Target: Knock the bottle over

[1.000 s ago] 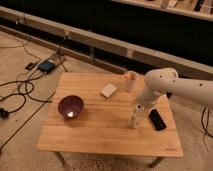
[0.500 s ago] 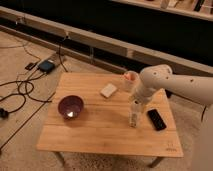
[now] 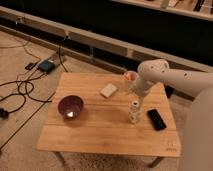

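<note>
Just under my claw (image 3: 136, 95) the small clear plastic bottle with a white cap (image 3: 133, 113) stands upright: nothing knocked yet. Claw's part open.

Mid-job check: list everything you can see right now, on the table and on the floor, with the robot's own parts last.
table: 1, light wood, middle of view
bowl: 1, dark purple, left part of table
block: 1, cream, lying flat, back middle of table
cup: 1, pale with pinkish inside, back right of table, beside the arm
bottle: 1, clear whitish, upright, right of table's centre
black slab: 1, phone-like, flat on table, right of the bottle, apart from it
cables: several, black, floor at left
box: 1, bluish, floor behind table's left corner
arm: 1, white, reaching in from the right
gripper: 1, pointing down just above the bottle's cap; contact cannot be told
</note>
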Robot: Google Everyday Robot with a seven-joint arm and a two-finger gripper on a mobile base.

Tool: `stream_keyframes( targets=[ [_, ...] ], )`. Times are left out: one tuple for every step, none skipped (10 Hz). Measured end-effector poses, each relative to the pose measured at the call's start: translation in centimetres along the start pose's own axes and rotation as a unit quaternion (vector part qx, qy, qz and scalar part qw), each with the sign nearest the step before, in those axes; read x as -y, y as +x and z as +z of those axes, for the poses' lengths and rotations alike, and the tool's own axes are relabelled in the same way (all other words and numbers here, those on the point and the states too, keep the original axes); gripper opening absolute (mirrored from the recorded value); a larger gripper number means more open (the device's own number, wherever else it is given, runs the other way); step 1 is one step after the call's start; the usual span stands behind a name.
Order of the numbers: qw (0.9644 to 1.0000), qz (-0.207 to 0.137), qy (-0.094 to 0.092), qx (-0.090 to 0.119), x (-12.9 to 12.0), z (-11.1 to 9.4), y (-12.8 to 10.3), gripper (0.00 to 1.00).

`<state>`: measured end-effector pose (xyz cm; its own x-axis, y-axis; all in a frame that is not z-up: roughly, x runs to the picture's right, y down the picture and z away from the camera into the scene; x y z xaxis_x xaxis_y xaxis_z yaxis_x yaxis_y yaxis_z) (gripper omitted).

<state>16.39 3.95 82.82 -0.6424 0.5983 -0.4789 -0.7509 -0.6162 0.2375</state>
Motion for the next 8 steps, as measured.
stream_keyframes(
  targets=[
    [1.0,-0.001,0.0,0.002,-0.4,-0.1,-0.4,0.65],
    [1.0,0.0,0.002,0.004,-0.5,-0.4,-0.8,0.65],
    [1.0,-0.001,0.003,0.005,-0.4,-0.5,-0.9,0.65],
    [0.9999,-0.004,0.007,0.007,-0.1,-0.8,-0.7,0.65],
    [0.9997,-0.005,0.019,0.016,0.9,-1.4,-0.5,0.65],
    [0.9993,-0.005,0.03,0.021,1.9,-1.8,-0.3,0.65],
    [0.9987,-0.004,0.043,0.026,3.0,-2.3,0.0,0.65],
    [0.9978,-0.004,0.059,0.03,4.4,-2.8,0.7,0.65]
  ],
)
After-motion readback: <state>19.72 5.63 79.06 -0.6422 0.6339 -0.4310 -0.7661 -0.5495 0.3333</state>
